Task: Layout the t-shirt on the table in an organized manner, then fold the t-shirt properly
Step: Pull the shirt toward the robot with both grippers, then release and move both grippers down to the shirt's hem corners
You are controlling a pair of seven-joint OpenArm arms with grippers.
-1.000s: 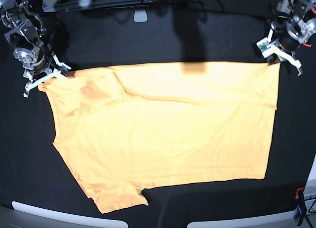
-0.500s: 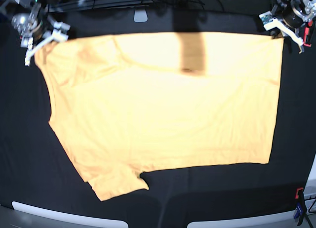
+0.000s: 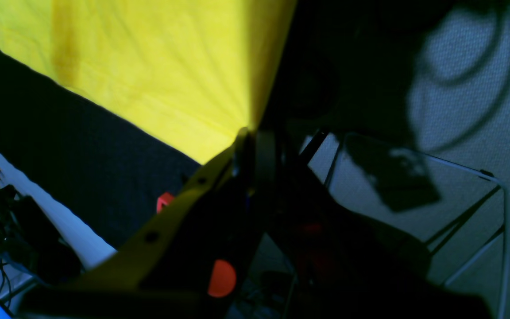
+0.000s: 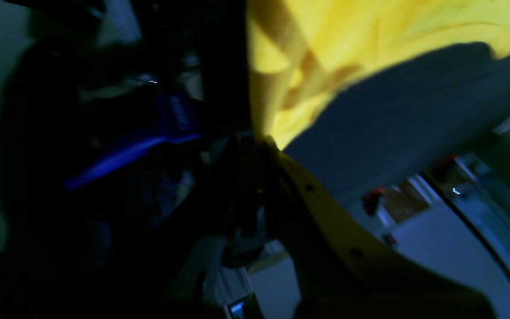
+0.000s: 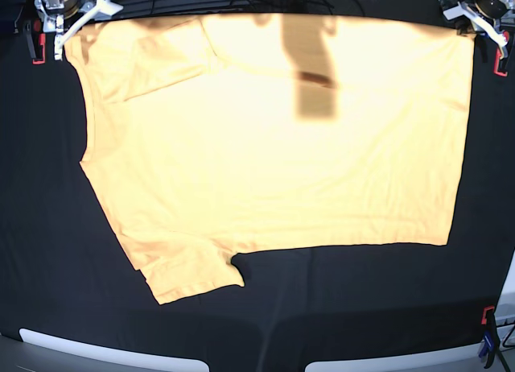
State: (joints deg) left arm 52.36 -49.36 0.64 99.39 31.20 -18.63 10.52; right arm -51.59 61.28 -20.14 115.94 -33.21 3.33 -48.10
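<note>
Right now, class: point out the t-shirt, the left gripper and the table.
t-shirt (image 5: 273, 163): base view, middle of the spread body.
left gripper (image 3: 255, 133): left wrist view, fingertips pinching the shirt's corner.
table (image 5: 362, 299): base view, bare black cloth below the hem.

Both hands (image 5: 68, 22) (image 5: 483, 18) partly cut off at top edge

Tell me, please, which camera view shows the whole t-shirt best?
The base view: there the t-shirt is visible almost whole, spread over the table. Each wrist view shows only a corner pinched in the shut left gripper or right gripper.
</note>
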